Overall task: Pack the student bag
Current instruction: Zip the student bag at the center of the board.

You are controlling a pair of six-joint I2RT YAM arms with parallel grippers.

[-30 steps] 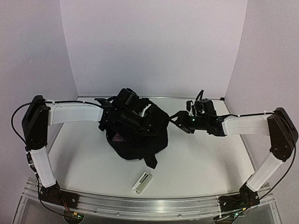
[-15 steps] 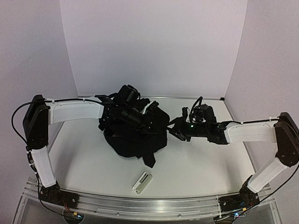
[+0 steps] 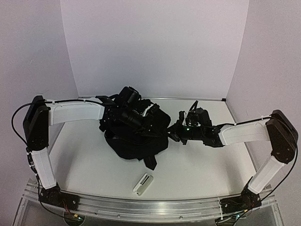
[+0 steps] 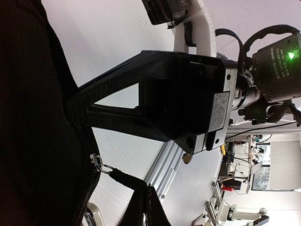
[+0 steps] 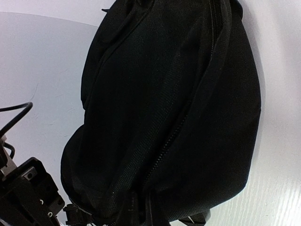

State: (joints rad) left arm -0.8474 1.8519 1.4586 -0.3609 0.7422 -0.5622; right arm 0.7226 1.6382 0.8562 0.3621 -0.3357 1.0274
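Fabric of student bag (image 3: 136, 143) is looking limp, likely gripping best at zipper seam (image 5: 182, 123); left tool (image 4: 77, 101) and right tool (image 3: 170, 135) are clenching shut.

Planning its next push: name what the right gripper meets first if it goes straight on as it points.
The student bag: the right gripper points at its side, seemingly right at its edge, though depth is unclear.

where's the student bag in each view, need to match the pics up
top external: the student bag sits mid-table, between the two arms.
left wrist: its black fabric fills the left side of the picture.
right wrist: it fills most of the frame.
shared landmark: the white table under it; the zipper shows in both wrist views.
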